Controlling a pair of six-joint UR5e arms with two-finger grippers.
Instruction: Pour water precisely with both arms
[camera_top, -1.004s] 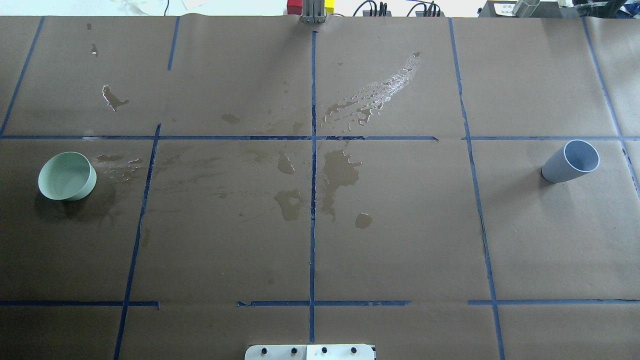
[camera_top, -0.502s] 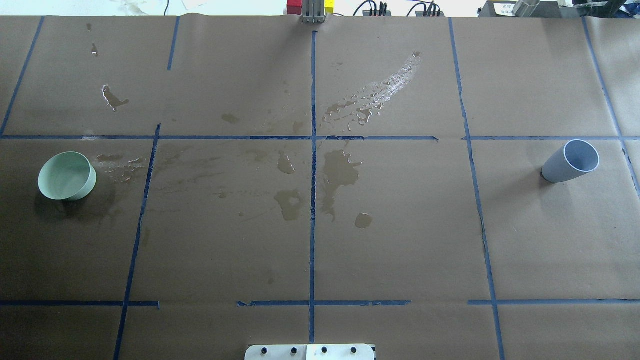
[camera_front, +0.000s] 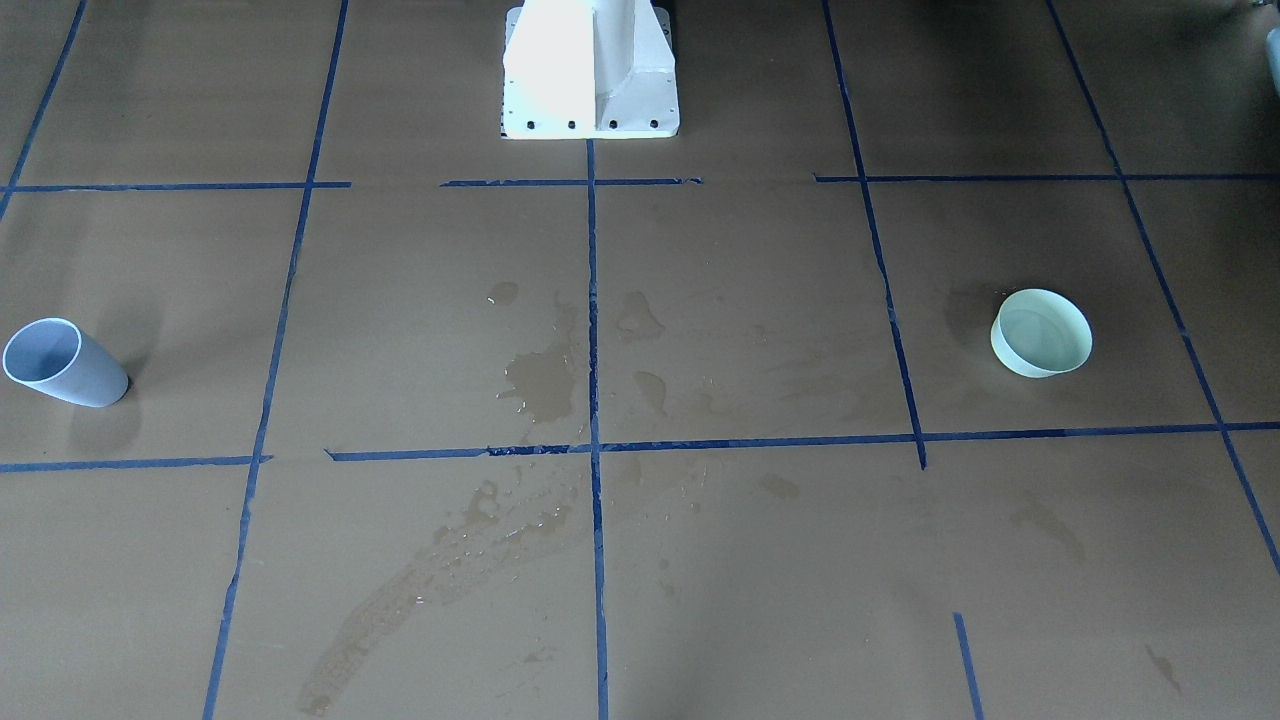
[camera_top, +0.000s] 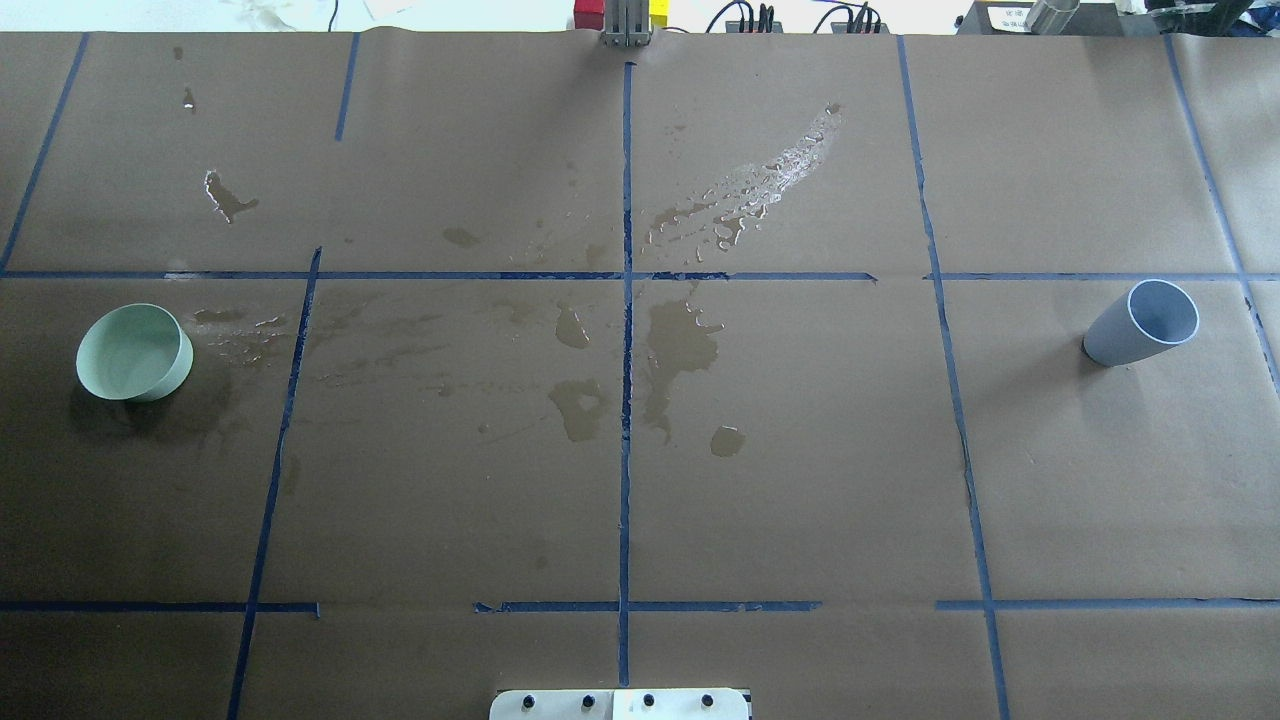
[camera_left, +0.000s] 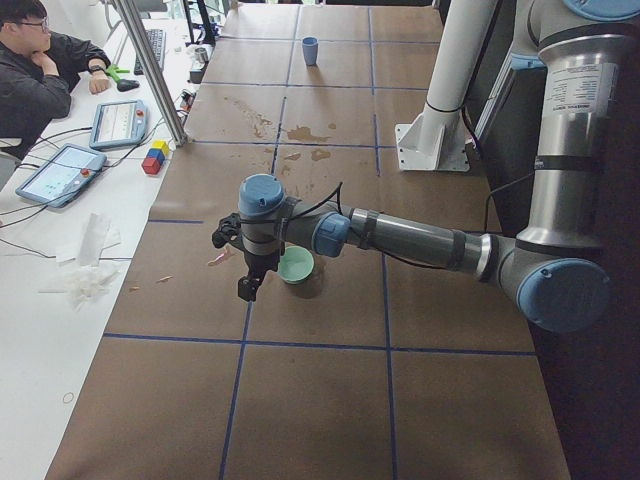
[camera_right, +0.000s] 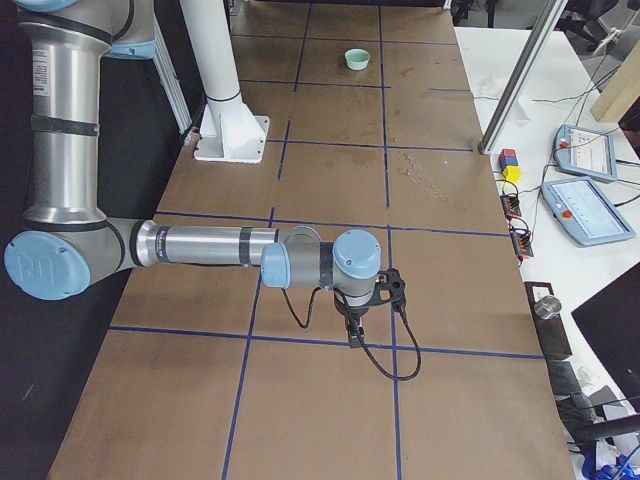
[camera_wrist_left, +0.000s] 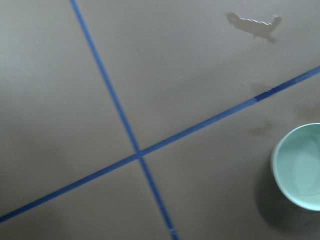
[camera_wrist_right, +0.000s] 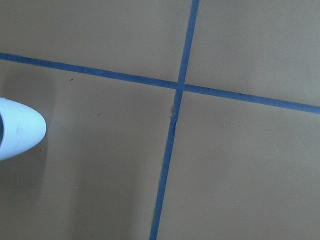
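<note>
- The green bowl (camera_top: 133, 352) sits near the tabletop's (camera_top: 800, 500) end on the robot's left. The grey-blue cup (camera_top: 1140, 325) stands near the opposite end. I'd guess they are set well apart so each arm takes its own vessel.
- The left gripper (camera_left: 248, 288) hangs high above the table, off to the side of the bowl, and the right gripper (camera_right: 355, 338) hovers by the cup. I cannot tell whether either's fingers are spread or closed.
- The water (camera_top: 682, 340) I can see lies spilt in puddles about the middle. I can't make out whether the cup holds any.
- Pouring hasn't begun, by my reckoning.

The bowl (camera_top: 133, 352) stands on the table (camera_top: 800, 500) at the robot's far left, the cup (camera_top: 1140, 325) at its far right; puddles (camera_top: 680, 340) lie between them.
</note>
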